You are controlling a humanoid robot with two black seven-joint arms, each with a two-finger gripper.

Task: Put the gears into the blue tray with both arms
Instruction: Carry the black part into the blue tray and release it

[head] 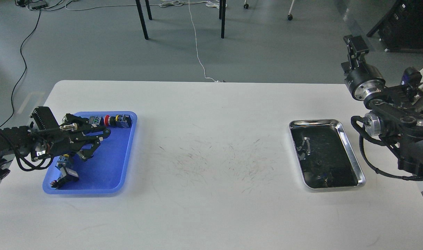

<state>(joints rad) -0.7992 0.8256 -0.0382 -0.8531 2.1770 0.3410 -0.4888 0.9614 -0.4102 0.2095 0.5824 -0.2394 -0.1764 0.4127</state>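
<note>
The blue tray [108, 166] lies at the table's left. My left gripper [97, 145] hovers over the tray's left half, pointing right. It is open, with nothing between its claw fingers. My right gripper [354, 43] is raised off the table's far right edge, above and beyond the silver tray [350, 154]. It is seen end-on, so its fingers cannot be told apart. One tiny dark speck [317, 162] in the silver tray's dark inside may be a gear; I cannot pick out the gears with certainty.
Colourful push-button switch parts [110, 120] line the blue tray's far rim, and more [65, 175] lie in its near left corner. The white table [211, 208] has fine dark scratch marks in the middle. Chair legs and cables are on the floor beyond.
</note>
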